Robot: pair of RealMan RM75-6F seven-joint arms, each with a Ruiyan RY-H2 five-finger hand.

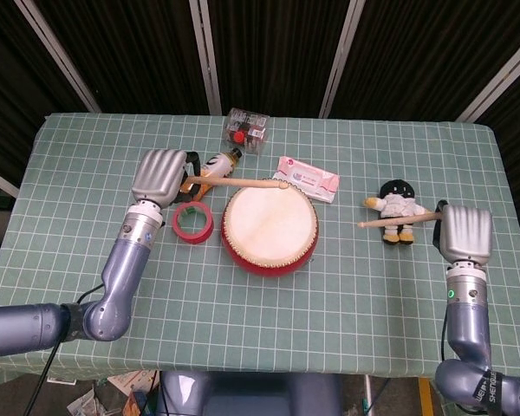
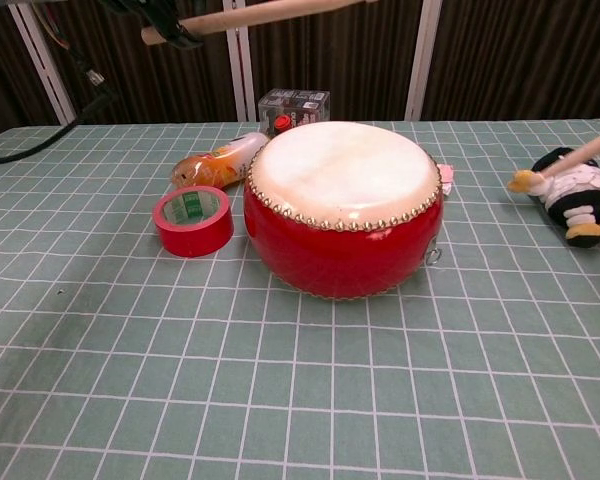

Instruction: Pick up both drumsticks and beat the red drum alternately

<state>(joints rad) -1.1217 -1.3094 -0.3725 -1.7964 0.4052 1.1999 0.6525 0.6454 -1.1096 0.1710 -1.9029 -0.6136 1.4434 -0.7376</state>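
Round red drum with a cream skin [image 1: 269, 226] sits on the green checked counter [image 1: 329, 303]; all places below are taken from it.

Left hand [image 1: 159, 175], left of the drum and above the counter, is clenched around a pale wooden drumstick [image 1: 236, 182]. The stick runs rightward from that hand; its tip reaches over the drum's far rim. From overhead I cannot tell whether the tip touches the skin.

Right hand [image 1: 466, 232], well to the right of the drum, is clenched around a second pale wooden drumstick [image 1: 397, 220]. This stick points back toward the drum, crossing a black-and-white plush penguin [image 1: 399, 202], and its tip stops clear of the drum's right edge.

Chest view: the left stick [image 2: 255, 13] passes high above the drum [image 2: 341, 207], clearly not in contact. Only the tip end of the right stick [image 2: 585, 150] enters at the right edge, above the plush [image 2: 578, 195]. Neither hand shows plainly here.

Head view alone shows both hands and full stick lengths.

Just left of the drum: a red tape roll [image 1: 192, 223].
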